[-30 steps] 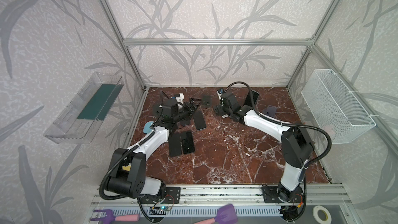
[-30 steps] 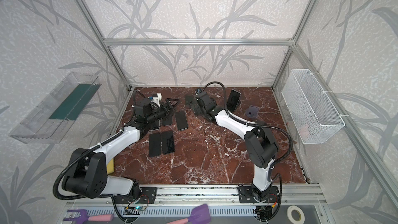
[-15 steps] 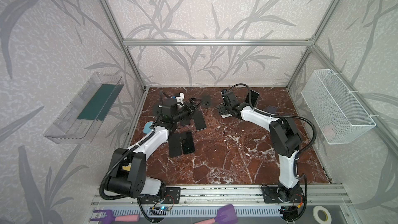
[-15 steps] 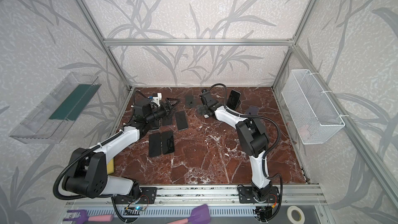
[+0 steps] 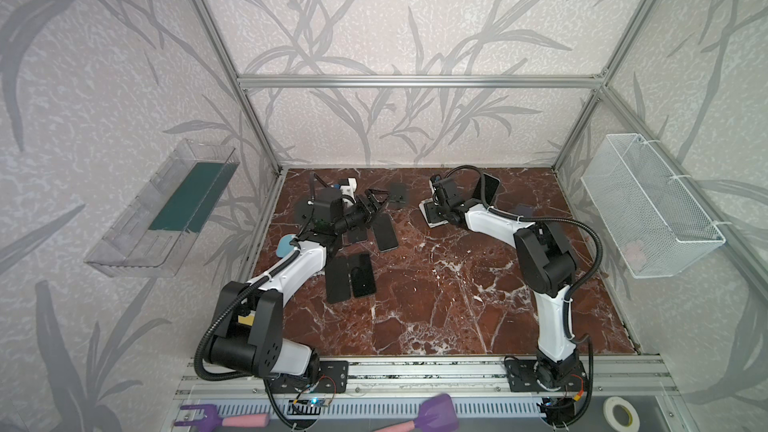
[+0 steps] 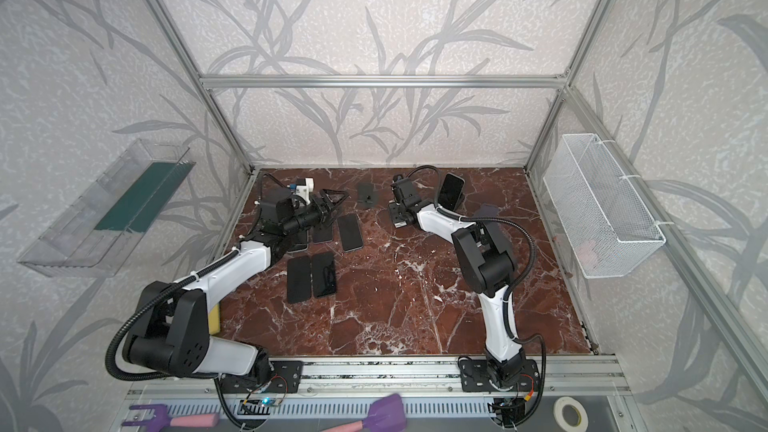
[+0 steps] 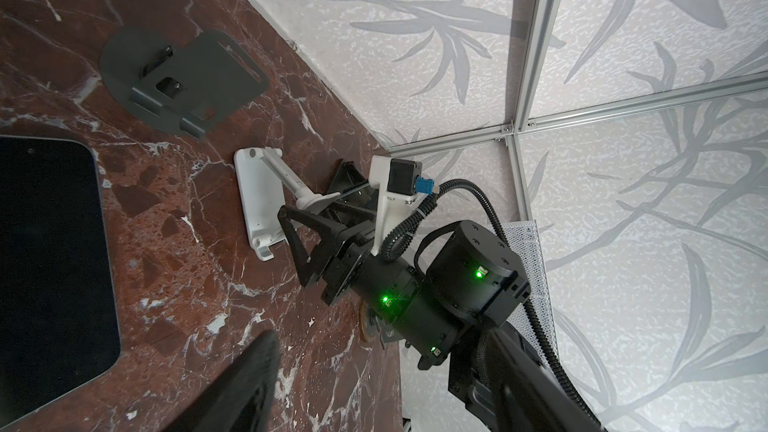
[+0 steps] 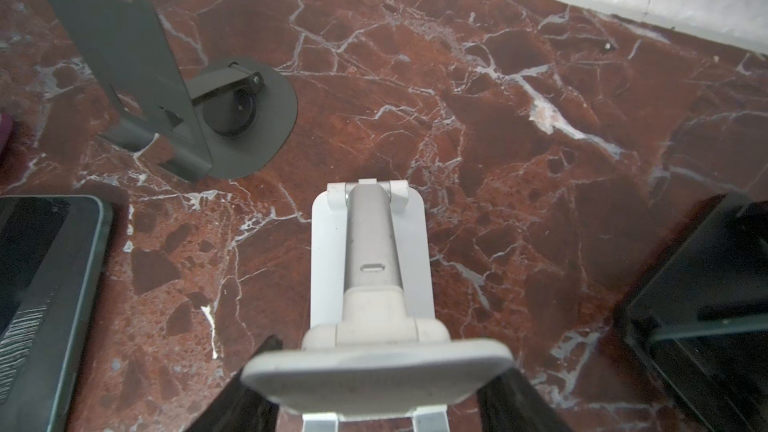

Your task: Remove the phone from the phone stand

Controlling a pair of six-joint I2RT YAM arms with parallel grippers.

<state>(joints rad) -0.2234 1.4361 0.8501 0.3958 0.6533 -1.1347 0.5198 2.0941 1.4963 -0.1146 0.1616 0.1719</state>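
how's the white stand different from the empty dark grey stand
The white stand has a rectangular base and a slim arm; the grey stand has a round base and a flat back plate. The white stand sits in the right gripper; the grey stand stands free. Both hold no phone.

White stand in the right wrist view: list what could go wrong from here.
1. The right claw straddles the white stand, which shows no phone on it; closing there may only lift or tip an empty stand.
2. The propped phone stands close behind the right arm in both top views; a swing could knock it over.
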